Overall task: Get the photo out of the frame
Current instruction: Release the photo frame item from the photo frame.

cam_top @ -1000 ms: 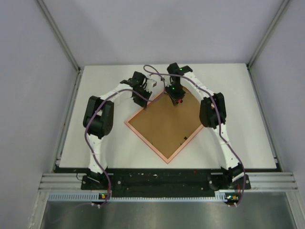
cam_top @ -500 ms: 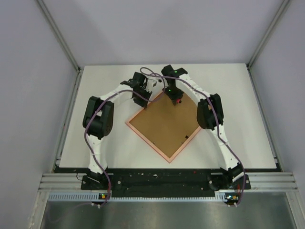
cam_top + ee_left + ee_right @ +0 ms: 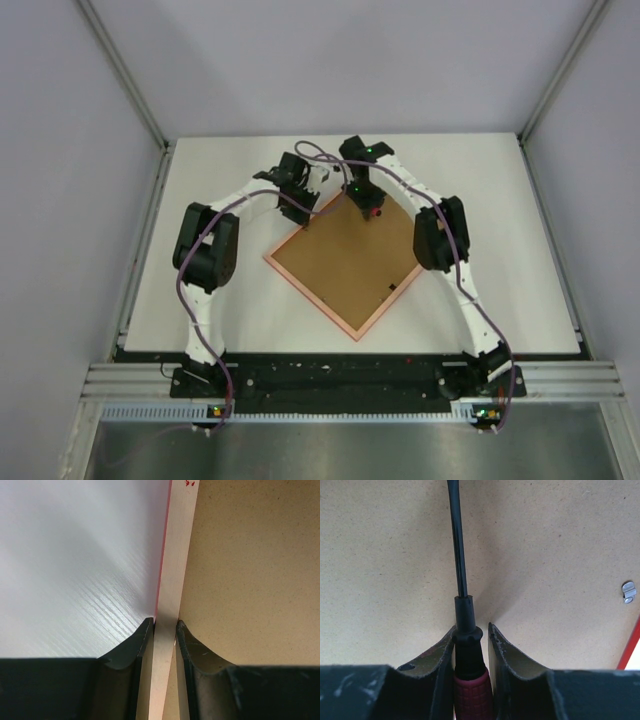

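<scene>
Lying back-up and turned cornerwise on the white table (image 3: 520, 250), the frame (image 3: 310, 299) was our first entry: brown backing board (image 3: 545, 540) uppermost, red rim around it.

Photo: not visible to us. We judged it sat beneath the board, print side down.

Left gripper (image 3: 165, 630): jaws drawn narrow onto the frame's far-left rim, one finger on the table side and one on the board side. It held nothing else.

Right gripper (image 3: 471, 630): closed around a red-handled screwdriver (image 3: 461, 570), its black shaft reaching out over the board. We could not tell whether the tip touched.

Retaining tab (image 3: 629, 592): small, metal, near the red edge, well apart from the shaft.

Hazards, as we judged them:
- The tip could skate over the smooth board and score it, or miss the tab, which was a small target off to one side.
- Prying too steeply could drive through the board and crease the photo below.
- Levering could twist the frame out of the left pinch, which gripped only a thin rim, and the frame would then pivot on the table.
- The round handle could roll between the fingers under side load.
- We could not count any other tabs, and lifting the board with one unturned could crack it.
</scene>
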You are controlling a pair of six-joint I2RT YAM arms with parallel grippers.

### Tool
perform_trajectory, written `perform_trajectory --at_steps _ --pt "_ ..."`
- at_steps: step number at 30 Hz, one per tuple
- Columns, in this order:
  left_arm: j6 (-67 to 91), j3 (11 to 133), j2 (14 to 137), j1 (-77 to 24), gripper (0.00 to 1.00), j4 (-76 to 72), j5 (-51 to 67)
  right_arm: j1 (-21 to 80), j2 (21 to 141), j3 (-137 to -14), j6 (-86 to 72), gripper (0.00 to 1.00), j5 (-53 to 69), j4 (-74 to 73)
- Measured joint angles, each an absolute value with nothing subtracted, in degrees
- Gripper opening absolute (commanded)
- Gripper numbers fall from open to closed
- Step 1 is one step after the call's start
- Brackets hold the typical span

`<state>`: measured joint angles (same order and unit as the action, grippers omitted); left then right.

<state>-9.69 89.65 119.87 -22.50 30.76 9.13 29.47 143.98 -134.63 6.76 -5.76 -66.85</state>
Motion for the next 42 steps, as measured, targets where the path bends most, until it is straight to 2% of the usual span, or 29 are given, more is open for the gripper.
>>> perform_trajectory --at_steps 42 --pt "-9.1 89.47 119.85 -23.44 0.01 29.69 9.17 20.32 141.99 -133.93 3.38 0.0 16.12 -66.39"
